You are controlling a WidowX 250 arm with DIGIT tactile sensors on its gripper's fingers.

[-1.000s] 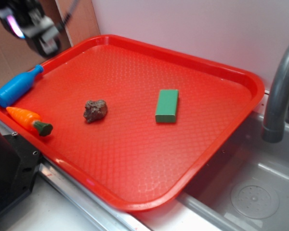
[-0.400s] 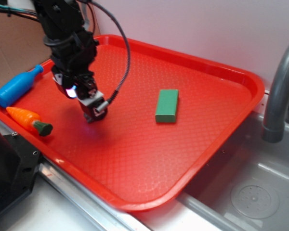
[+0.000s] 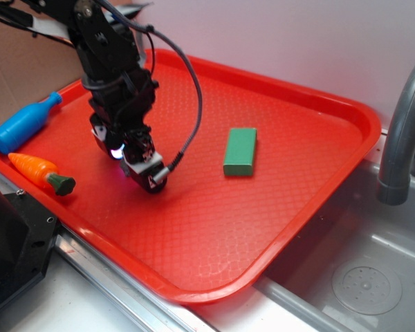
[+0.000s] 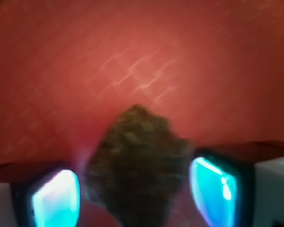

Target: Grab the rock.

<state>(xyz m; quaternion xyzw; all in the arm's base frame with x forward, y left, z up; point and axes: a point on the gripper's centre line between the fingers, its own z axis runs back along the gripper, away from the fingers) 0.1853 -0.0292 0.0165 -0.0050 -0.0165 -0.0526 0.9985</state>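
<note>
The pincer [image 3: 149, 176] is low over the red tray [image 3: 318, 104], its tips at or just above the floor in the left half; the exterior view cannot settle whether they touch. In the wrist view its two fingers [image 4: 57, 198] show as glowing cyan pads at the lower corners, spread apart, with the rock [image 4: 137, 163] lying between them on the tray [image 4: 142, 56]. The right pad is just beside the rock's edge and the left pad shows a narrow strip of red between it and the stone, though the blur makes that gap uncertain. So the pincer is open around the rock and not clearly gripping it. In the exterior view the rock is mostly hidden behind the pincer.

A green block [image 3: 239, 151] lies flat on the tray to the camera's right of the pincer, well apart from it. To the camera's left, near the tray's edge, an orange carrot [image 3: 40, 173] lies closest, and a blue bottle [image 3: 22, 124] lies on its side beyond it. A grey tap [image 3: 401, 131] and a sink [image 3: 360, 277] stand past the tray's far right side.
</note>
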